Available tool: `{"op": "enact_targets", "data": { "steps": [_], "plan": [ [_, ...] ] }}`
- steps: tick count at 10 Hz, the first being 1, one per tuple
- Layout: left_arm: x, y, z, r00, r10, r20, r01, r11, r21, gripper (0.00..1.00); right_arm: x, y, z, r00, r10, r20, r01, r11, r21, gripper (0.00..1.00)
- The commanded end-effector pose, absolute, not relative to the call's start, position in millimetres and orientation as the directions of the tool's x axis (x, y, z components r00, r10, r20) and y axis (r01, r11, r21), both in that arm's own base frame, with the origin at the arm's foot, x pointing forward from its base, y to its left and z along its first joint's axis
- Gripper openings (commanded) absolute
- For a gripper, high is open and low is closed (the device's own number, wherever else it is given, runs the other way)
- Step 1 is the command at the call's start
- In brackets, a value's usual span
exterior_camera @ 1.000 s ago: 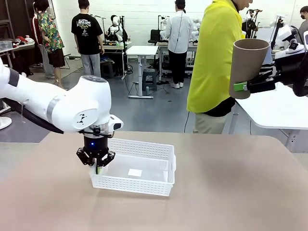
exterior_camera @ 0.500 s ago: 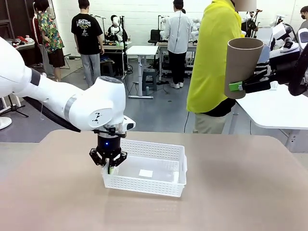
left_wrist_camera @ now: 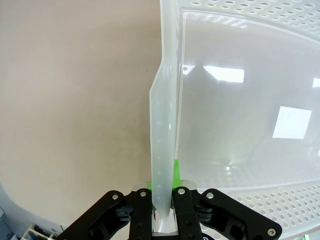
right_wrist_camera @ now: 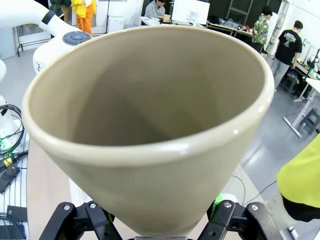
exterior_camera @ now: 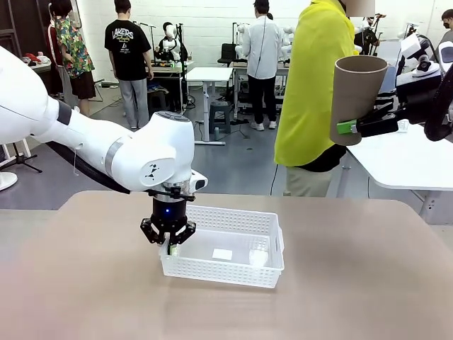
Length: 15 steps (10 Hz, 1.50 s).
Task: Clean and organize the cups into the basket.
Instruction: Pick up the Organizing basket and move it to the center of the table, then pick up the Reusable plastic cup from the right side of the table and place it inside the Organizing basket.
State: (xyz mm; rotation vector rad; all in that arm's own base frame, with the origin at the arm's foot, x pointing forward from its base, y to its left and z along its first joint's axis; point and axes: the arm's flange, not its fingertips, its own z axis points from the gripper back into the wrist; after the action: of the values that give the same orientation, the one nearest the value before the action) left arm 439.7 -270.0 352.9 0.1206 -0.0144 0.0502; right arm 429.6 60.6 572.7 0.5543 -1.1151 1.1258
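Observation:
The white lattice basket (exterior_camera: 221, 272) sits on the tan table, nothing in it but a label on its floor. My left gripper (exterior_camera: 168, 239) is shut on its left wall; in the left wrist view that basket wall (left_wrist_camera: 163, 125) runs up between the pads of my left gripper (left_wrist_camera: 163, 202). High at the right, my right gripper (exterior_camera: 352, 128) is shut on the lower part of a tan-brown cup (exterior_camera: 358, 95), mouth up and slightly tilted. The same cup (right_wrist_camera: 150, 150) opens wide toward the right wrist camera, with my right gripper (right_wrist_camera: 159, 231) clamped on it from both sides.
A person in a yellow shirt (exterior_camera: 315, 92) stands at the table's far edge. A white table (exterior_camera: 407, 159) lies beyond, under my right arm. Bare tabletop (exterior_camera: 354, 283) stretches to the right of the basket and in front of it.
My left arm has dragged the basket to the right, toward the table's middle. The right gripper with the cup shifted slightly left at first and then held still.

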Motion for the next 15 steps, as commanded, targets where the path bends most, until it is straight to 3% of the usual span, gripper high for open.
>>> {"op": "enact_targets", "data": {
  "steps": [1,2,3,5,6,8,10,12,15],
  "plan": [
    [440,-269,351,0.999,0.039,0.013,-0.041,0.991,0.124,0.0,429,62,574,0.01,0.424,0.906,-0.908,0.383,-0.169,0.21],
    [440,-269,351,0.999,0.039,0.013,-0.041,0.991,0.124,0.0,429,62,574,0.01,0.424,0.906,-0.908,0.383,-0.169,0.21],
    [440,-269,351,0.999,0.039,0.013,-0.041,0.991,0.124,0.0,430,61,573,0.013,0.424,0.906,-0.91,0.381,-0.165,0.8],
    [440,-269,351,0.999,0.039,0.013,-0.041,0.991,0.124,0.0,422,131,579,-0.006,0.729,0.684,-0.969,0.166,-0.186,0.8],
    [440,-269,351,0.999,0.039,0.013,-0.041,0.991,0.124,0.0,422,157,577,0.02,0.825,0.565,-0.983,0.118,-0.138,0.8],
    [440,-269,351,0.999,0.039,0.013,-0.041,0.991,0.124,0.0,428,189,560,0.128,0.927,0.354,-0.988,0.149,-0.034,0.8],
    [440,-269,351,0.999,0.039,0.013,-0.041,0.991,0.124,0.0,435,216,539,0.158,0.972,0.174,-0.987,0.156,0.026,0.8],
    [440,-269,351,0.999,0.039,0.013,-0.041,0.991,0.124,0.0,448,234,523,0.179,0.981,0.077,-0.984,0.177,0.03,0.8],
    [440,-269,351,0.999,0.039,0.013,-0.041,0.991,0.124,0.0,436,224,511,0.177,0.979,0.097,-0.984,0.178,0.006,0.8]
  ]
}}
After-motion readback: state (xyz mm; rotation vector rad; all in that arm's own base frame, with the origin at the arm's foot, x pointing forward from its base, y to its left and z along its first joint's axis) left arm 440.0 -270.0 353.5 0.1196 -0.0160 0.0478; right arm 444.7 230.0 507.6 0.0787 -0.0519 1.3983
